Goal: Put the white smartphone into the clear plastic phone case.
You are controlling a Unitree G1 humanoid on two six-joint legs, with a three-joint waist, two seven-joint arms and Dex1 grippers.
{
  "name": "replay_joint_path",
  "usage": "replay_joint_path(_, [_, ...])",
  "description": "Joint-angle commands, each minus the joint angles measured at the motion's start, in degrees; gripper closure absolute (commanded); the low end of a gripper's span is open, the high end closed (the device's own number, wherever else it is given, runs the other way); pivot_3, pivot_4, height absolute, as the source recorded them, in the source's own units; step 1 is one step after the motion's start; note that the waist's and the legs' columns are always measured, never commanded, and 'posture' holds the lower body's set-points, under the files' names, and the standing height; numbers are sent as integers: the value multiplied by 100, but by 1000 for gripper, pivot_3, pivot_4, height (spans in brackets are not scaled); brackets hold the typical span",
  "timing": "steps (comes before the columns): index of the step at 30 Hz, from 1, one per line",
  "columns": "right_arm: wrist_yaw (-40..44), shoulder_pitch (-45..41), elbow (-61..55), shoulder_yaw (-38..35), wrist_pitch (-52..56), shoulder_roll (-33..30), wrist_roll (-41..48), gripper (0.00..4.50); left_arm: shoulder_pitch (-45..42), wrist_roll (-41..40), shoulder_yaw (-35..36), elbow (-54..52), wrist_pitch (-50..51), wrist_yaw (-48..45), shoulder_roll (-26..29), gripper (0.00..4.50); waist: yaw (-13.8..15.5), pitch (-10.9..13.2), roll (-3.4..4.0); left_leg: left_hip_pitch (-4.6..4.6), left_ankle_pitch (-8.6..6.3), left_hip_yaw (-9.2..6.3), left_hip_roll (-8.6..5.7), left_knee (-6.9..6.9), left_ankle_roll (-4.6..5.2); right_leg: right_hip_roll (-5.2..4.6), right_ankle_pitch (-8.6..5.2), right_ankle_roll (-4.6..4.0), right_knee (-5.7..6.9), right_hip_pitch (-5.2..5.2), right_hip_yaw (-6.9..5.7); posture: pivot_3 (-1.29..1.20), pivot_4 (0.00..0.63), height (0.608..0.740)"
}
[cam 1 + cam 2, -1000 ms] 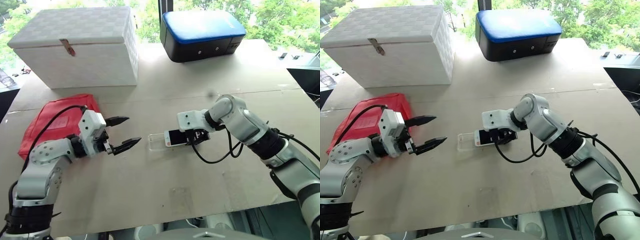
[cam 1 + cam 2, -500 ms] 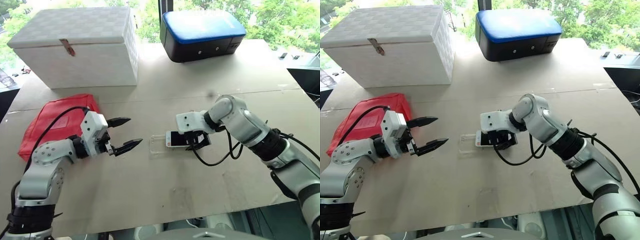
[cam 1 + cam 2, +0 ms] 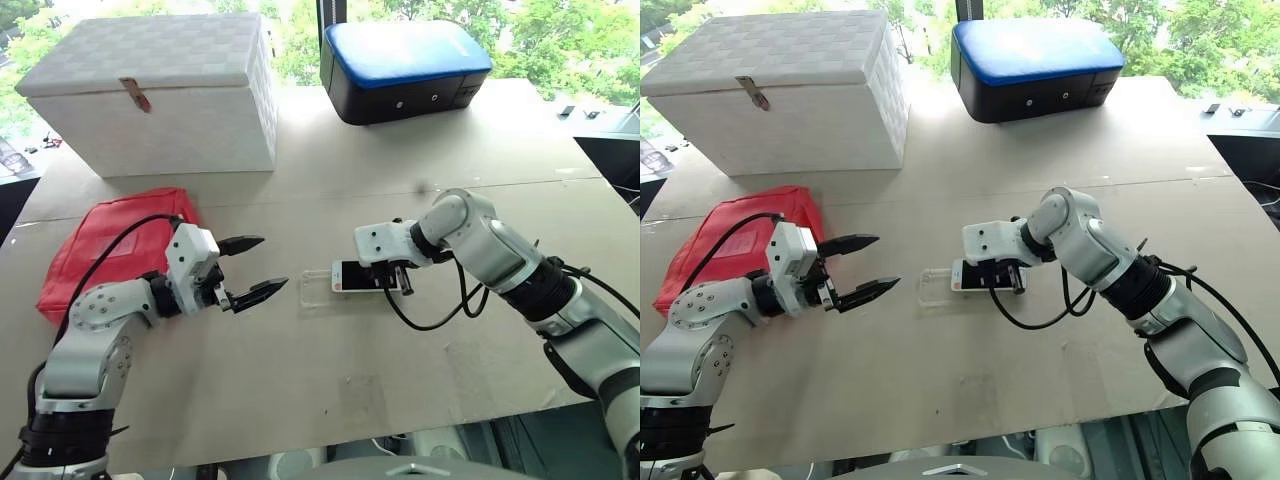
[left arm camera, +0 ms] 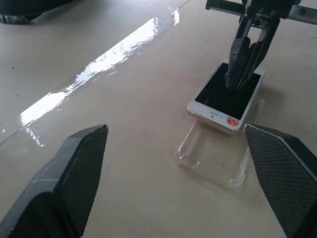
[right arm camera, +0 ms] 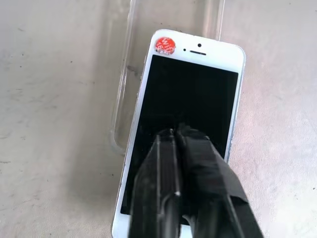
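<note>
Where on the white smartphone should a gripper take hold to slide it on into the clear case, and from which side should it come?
Probably the two long edges of the white smartphone, near the end still outside the clear plastic phone case, coming from above. It lies flat, screen up, one end overlapping the case, so only its thin sides offer opposing faces. The right gripper, shut, rests its tips on the screen, gripping nothing.

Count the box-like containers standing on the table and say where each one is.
2. The white box with a latch stands at the far left of the table; the black case with a blue lid stands at the far edge, right of it. Nothing suggests another is hidden.
</note>
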Motion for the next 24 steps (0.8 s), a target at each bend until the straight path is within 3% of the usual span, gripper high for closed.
replay_joint_path(1, [-37,-26,36,-98,4,9,22,4454,-43,4,61,-58,-74,-15,46,0,0,0,0,0,0,0,0,0,0,0,0,0,0,0,0,0,150,740])
replay_joint_path(6, [-6,-115,-70,-270,232,22,186,2231,-20,-1,85,-51,-78,-31,61,0,0,0,0,0,0,0,0,1,0,0,0,0,0,0,0,0,150,740])
replay_joint_path(7, [10,-115,-114,-280,275,-6,205,1560,-9,0,85,-69,-75,-22,58,0,1,0,0,0,0,0,0,1,0,0,0,0,0,1,0,0,150,740])
replay_joint_path(10, [9,-132,-144,-265,312,-41,233,271,-4,-2,72,-122,-49,15,47,0,2,0,0,-1,0,0,0,1,0,0,0,0,0,0,-1,0,150,740])
replay_joint_path(11, [-17,-134,-139,-258,316,-44,229,50,-4,-2,66,-139,-40,27,43,0,1,0,0,0,0,0,0,1,0,0,0,0,0,0,0,0,150,740])
replay_joint_path(24, [-245,18,127,-75,304,-9,91,50,9,-11,31,-237,19,88,49,0,0,0,0,0,0,0,0,1,0,0,0,0,0,0,0,0,150,740])
